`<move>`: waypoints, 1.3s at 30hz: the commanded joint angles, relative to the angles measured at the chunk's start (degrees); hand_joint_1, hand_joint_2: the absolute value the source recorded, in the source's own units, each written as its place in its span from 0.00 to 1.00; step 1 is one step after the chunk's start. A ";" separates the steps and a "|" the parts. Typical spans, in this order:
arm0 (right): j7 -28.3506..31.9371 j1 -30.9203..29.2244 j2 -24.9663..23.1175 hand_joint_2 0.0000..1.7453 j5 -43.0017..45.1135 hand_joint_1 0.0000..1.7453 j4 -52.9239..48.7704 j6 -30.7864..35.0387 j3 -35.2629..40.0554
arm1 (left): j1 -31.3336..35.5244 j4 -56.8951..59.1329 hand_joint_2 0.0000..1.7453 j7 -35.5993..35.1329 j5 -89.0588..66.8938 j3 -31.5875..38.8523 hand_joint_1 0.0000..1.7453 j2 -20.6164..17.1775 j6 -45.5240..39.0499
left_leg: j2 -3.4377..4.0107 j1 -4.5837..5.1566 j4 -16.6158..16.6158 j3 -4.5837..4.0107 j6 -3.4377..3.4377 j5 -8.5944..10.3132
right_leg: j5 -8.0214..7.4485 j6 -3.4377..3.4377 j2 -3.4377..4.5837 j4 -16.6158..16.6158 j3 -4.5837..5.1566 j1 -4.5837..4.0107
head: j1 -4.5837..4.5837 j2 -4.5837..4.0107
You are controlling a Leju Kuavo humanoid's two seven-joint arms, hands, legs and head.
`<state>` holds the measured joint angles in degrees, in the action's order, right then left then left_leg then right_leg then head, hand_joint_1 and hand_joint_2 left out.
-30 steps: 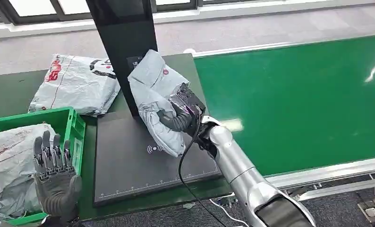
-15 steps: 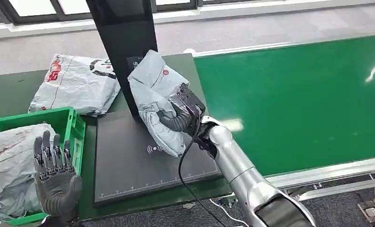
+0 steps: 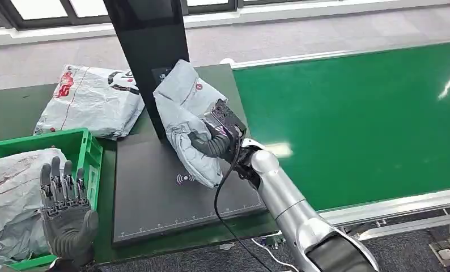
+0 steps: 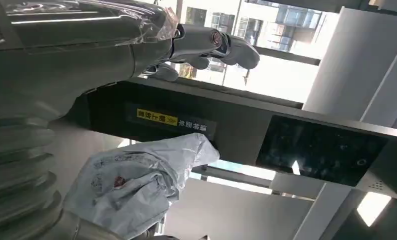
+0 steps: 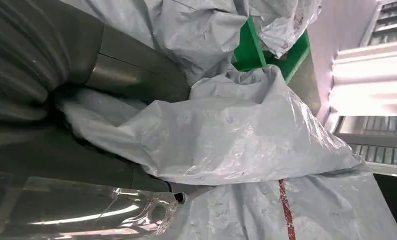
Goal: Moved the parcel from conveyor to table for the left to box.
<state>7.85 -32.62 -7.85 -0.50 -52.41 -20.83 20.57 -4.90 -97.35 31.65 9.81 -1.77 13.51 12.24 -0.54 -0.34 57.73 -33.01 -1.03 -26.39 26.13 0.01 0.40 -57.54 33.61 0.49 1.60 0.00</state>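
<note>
One parcel [image 3: 186,116]: grey poly bag, which I see held above the black scanner plate [image 3: 155,198], leaning against the black post [image 3: 149,51].
Right robot hand [image 3: 214,139]: clenched around the parcel's lower half.
Left robot hand [image 3: 67,207]: released, fingers apart and upright, holding nothing.
Green crate [image 3: 89,150]: beside the left robot hand, grey bag [image 3: 13,192] inside.
Bench [image 3: 10,110]: carries a printed bag [image 3: 92,99].
Conveyor [image 3: 353,113]: green belt, right of the plate.

The robot's left hand [image 4: 136,45], grey and glossy, reaches in with its fingers [image 4: 226,42] spread apart and holding nothing. Beyond it a crumpled grey parcel [image 4: 136,187] lies against a black stand [image 4: 226,125] bearing a yellow label [image 4: 157,116] and a dark screen [image 4: 319,150].
</note>
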 commanded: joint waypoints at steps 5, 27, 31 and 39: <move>2.78 -3.54 -4.81 1.00 -3.07 0.00 17.51 -7.65 12.43 | 3.61 4.45 1.00 0.14 0.09 -1.59 0.00 -1.90 -0.99 | 0.15 0.00 -0.08 0.10 -0.01 0.01 | -0.05 0.01 0.11 0.07 -0.05 -0.01 | 0.00 0.00; 5.49 -4.46 -3.75 1.00 -2.27 0.00 19.11 -7.19 13.48 | 3.40 5.36 1.00 0.53 0.33 -1.54 0.00 -1.96 -0.81 | -0.05 -0.02 -0.05 0.02 -0.09 0.03 | 0.01 0.07 -0.11 0.03 -0.01 -0.01 | 0.00 0.00; 5.53 -4.45 -3.65 1.00 -2.12 0.00 19.05 -6.59 13.21 | 3.73 5.76 1.00 0.55 0.32 -1.49 0.00 -2.01 -0.74 | -0.06 -0.05 -0.08 0.03 -0.08 0.04 | -0.01 0.06 -0.13 0.09 -0.04 -0.05 | 0.00 0.00; 6.07 -4.66 -3.46 1.00 -1.49 0.00 18.64 -6.20 12.38 | 3.74 5.87 1.00 0.64 0.30 -1.37 0.00 -2.13 -0.66 | -0.04 -0.04 -0.08 0.02 -0.07 0.05 | -0.01 0.06 -0.13 0.08 -0.01 -0.07 | 0.00 0.00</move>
<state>13.40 -34.07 -13.09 -2.69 -37.07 -27.52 29.66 -2.90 -94.95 32.22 9.97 -1.77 13.22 11.56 -0.56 -0.39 57.73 -33.03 -1.14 -26.38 26.16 0.09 0.35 -57.54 33.66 0.42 1.60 0.00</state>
